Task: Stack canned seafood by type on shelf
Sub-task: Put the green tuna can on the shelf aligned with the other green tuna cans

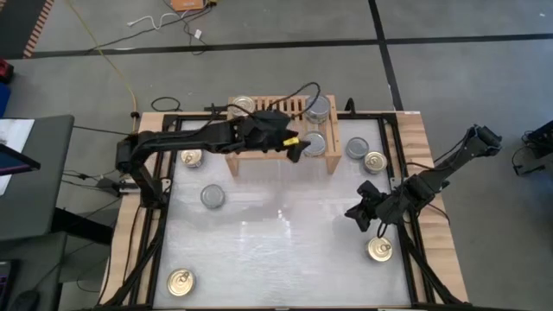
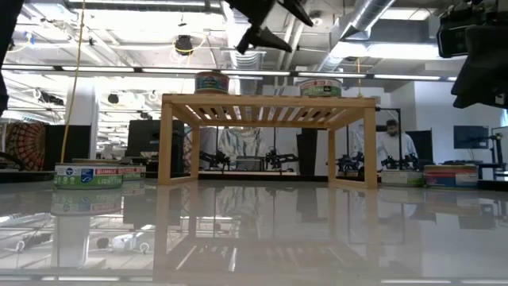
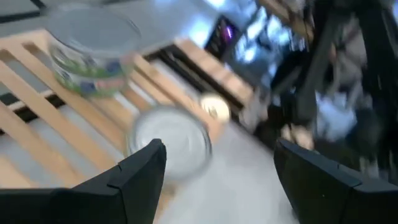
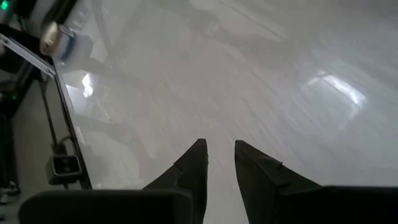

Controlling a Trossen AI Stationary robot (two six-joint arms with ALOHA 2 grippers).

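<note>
Though blurred, silver-topped can [image 3: 169, 140] on shelf [image 3: 37, 93]

left wrist view blurred – tin labels [image 3: 87, 78] unreadable, shelf [image 3: 37, 118] cut off

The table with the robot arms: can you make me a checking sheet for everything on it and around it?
Surface: white table, shiny, wood edges.
Job's things: wooden shelf at the back; cans on shelf, one gold-top; one silver can stands on the slats' front edge; loose cans scattered, gold-top ones near the front corners.
Clutter: nothing seen.
Grippers: left gripper open and empty above the shelf's front edge; right gripper low over bare table, fingers slightly apart, holding nothing.
Cables: yellow cord and white wire on the floor; black cable over the shelf.
Surroundings: desk at left, a person far behind.
</note>
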